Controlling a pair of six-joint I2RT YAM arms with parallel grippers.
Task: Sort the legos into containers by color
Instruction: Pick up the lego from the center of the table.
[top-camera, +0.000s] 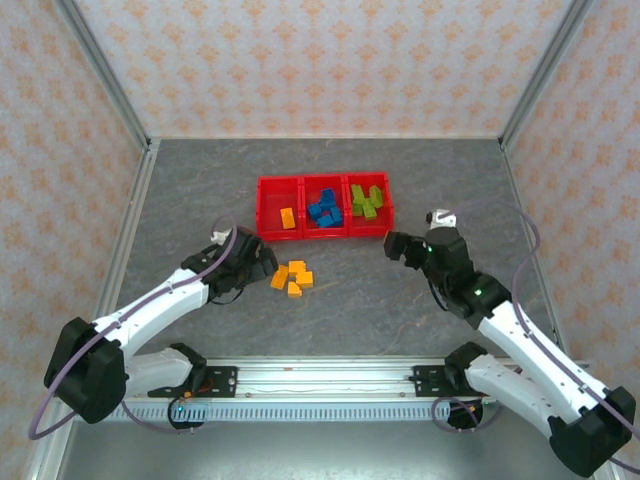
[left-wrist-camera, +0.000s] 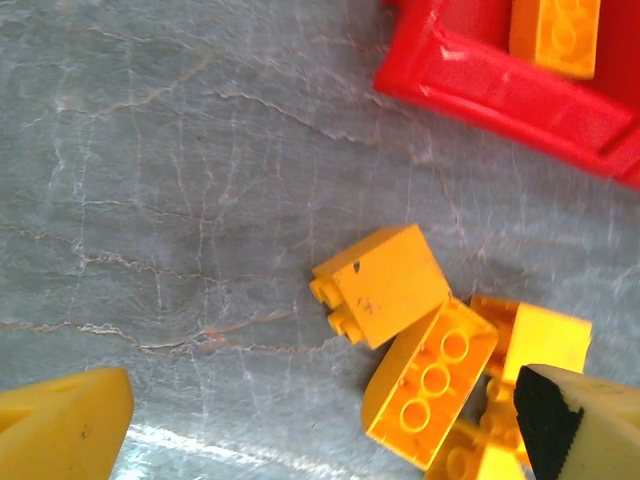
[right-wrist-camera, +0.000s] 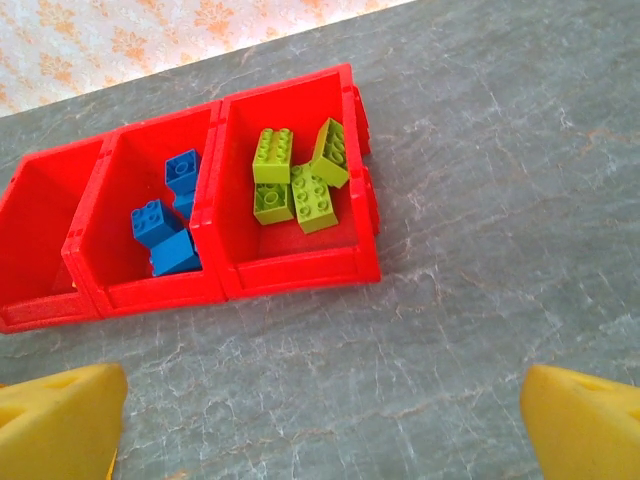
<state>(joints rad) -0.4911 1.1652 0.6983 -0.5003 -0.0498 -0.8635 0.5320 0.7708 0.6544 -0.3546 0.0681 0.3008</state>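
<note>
We locate the loose orange bricks (top-camera: 293, 277) on the table (top-camera: 200, 200) just right of the released left claw (top-camera: 260, 264), near the red bins (top-camera: 300, 236), well apart from the released right claw (top-camera: 400, 247).

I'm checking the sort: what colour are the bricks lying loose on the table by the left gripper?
The loose bricks are orange, which shows best in the left wrist view.
</note>
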